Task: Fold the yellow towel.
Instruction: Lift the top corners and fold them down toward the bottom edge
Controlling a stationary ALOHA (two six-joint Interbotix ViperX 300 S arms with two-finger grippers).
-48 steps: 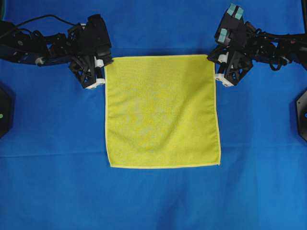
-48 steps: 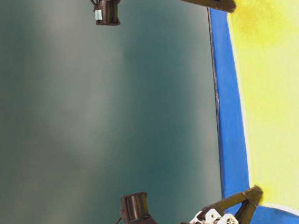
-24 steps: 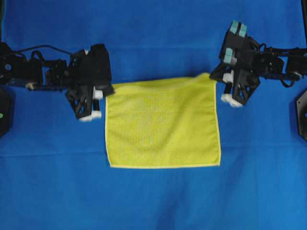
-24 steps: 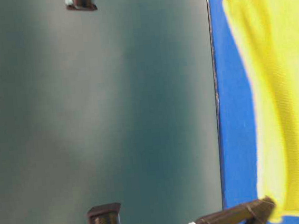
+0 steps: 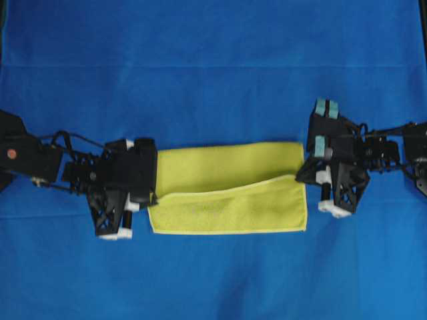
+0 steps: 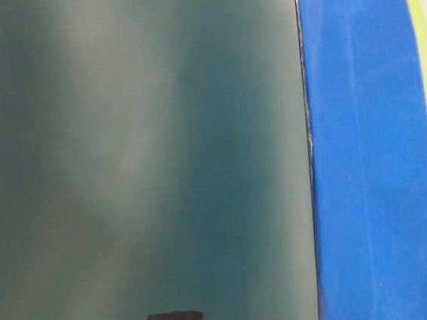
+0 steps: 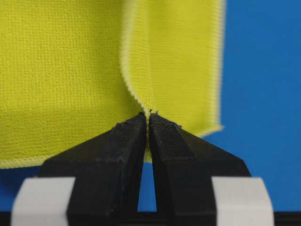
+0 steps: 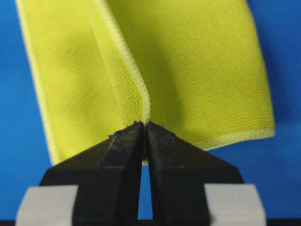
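Hands (image 7: 149, 117) (image 8: 144, 126) pinch towel (image 5: 227, 187) corners.

Bright yellow towel (image 5: 227, 200), seemingly paler hem, blue cloth (image 5: 213, 67)

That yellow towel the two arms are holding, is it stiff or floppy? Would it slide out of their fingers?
Probably floppy: the yellow towel sags between its pinched corners. Likely light, since thin fingers carry it by the hem. Its fuzzy weave should resist slipping.

The blue cloth surface (image 5: 213, 60) lies bare along its far and near edges. Across the middle band, the half-folded yellow towel (image 5: 227, 190) and both arms at its ends block passage.
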